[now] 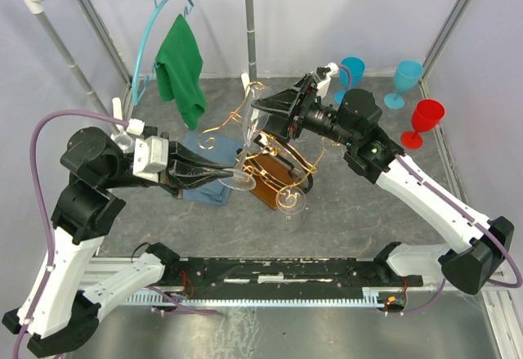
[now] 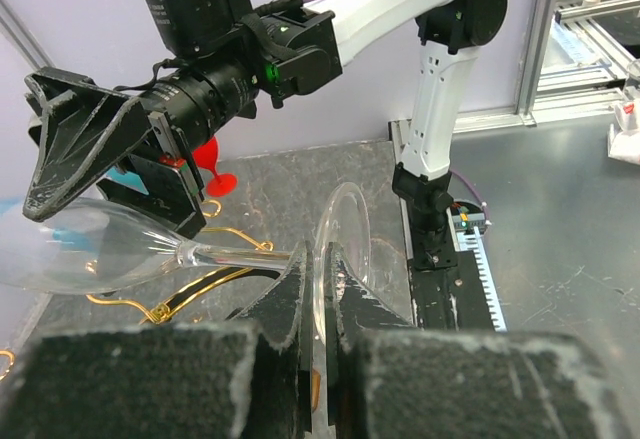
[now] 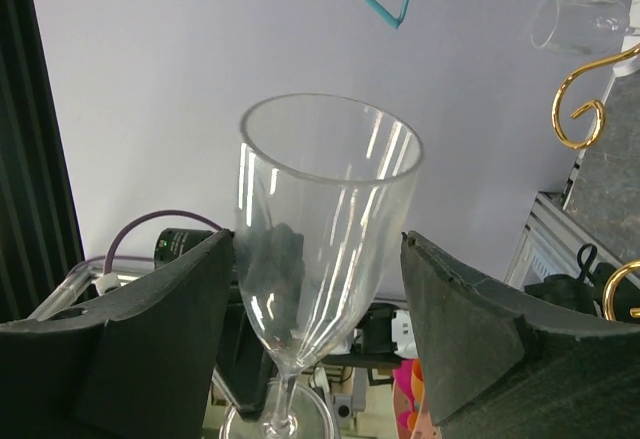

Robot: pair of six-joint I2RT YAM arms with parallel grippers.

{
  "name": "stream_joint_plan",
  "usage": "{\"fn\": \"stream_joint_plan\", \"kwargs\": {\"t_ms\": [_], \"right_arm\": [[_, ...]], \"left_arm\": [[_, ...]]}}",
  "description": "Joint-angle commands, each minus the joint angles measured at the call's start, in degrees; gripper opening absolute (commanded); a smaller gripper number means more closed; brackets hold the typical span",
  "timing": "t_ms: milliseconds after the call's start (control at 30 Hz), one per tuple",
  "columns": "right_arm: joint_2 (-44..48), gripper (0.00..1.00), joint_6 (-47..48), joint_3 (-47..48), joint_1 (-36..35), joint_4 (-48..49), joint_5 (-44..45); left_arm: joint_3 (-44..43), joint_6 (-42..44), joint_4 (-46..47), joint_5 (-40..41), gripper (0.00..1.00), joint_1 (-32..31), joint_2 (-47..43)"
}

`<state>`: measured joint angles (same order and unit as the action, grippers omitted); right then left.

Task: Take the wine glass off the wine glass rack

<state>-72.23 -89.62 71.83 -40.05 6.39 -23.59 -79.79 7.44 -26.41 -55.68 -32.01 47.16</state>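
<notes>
My left hand [image 2: 318, 271] is clamped on the foot of the clear wine glass [image 2: 90, 246], which lies sideways in the air over the gold wine glass rack [image 1: 265, 183]. My right hand [image 3: 318, 249] has its fingers spread either side of the bowl; I cannot tell whether they grip.

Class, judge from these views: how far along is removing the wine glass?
Done: left gripper pinches the wine glass foot. In hand: right gripper brackets its bowl at the wine glass rack; contact unclear. Also done: carrying it clear of the gold wires.
</notes>
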Motion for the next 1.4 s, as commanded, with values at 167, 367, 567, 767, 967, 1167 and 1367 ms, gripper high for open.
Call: {"fn": "stream_joint_plan", "kwargs": {"t_ms": [167, 367, 567, 767, 967, 1167, 1367], "right_arm": [[-0.6, 0.73, 0.8, 1.9, -0.8, 2.3, 4.0], [-0.7, 0.61, 1.0, 1.9, -1.0, 2.4, 3.8], [-0.5, 0.58, 1.3, 1.1, -1.0, 2.4, 4.2], [0.4, 0.55, 4.3, 2.2, -0.1, -0.7, 4.2], [4.7, 0.54, 10.8, 3.9, 9.0, -9.9, 1.8], [6.0, 0.49, 25.0, 13.2, 25.0, -26.5, -0.4], [1.1, 0.47, 31.9, 19.8, 36.3, -29.4, -0.3]], "left_arm": [[0.7, -1.4, 4.3, 0.4, 0.03, -0.1, -0.3], [1.2, -1.6, 4.6, 0.7, 0.03, -0.1, -0.5], [1.3, -3.0, 4.8, 2.4, 0.66, -0.1, -1.0], [1.5, -3.3, 4.3, 4.7, 0.99, -0.1, -3.7], [1.9, -2.6, 3.0, 8.4, 0.99, -0.1, -7.3], [2.9, -3.0, 1.9, 10.7, 0.99, -0.1, -9.0], [3.3, -4.1, 0.2, 12.0, 0.99, -0.1, -8.5]]}}
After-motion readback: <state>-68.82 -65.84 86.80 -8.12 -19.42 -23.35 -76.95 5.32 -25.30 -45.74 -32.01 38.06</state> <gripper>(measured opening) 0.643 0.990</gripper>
